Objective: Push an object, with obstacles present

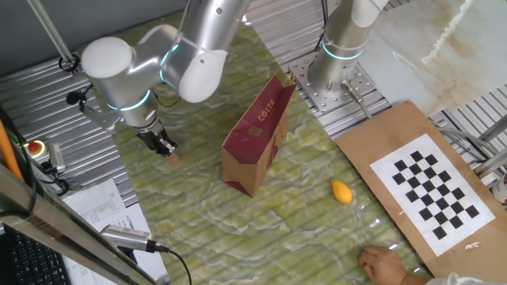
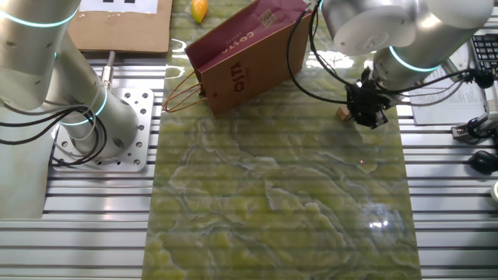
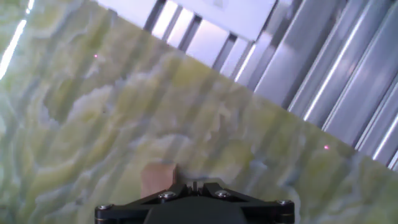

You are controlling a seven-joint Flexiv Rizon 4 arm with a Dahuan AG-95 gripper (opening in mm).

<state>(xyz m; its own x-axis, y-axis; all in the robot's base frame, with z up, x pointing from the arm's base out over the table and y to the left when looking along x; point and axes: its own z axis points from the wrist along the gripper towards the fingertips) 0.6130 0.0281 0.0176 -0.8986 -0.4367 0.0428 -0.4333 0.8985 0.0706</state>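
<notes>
End effector (image 1: 165,146) low at one tabletop (image 1: 261,229) edge, jaw gap hidden, touching pinkish-tan lump (image 1: 173,158), COSTA paper bag (image 1: 255,142) lying mid-tabletop, orange oval piece (image 1: 341,191) beyond it

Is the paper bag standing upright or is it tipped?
Tipped: the paper bag lies on its side on the table.

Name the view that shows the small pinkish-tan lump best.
Hand view: the lump sits low in the frame, just ahead of the claw. One fixed view shows a speck at the claw tip; the other a small bit beside it.
</notes>
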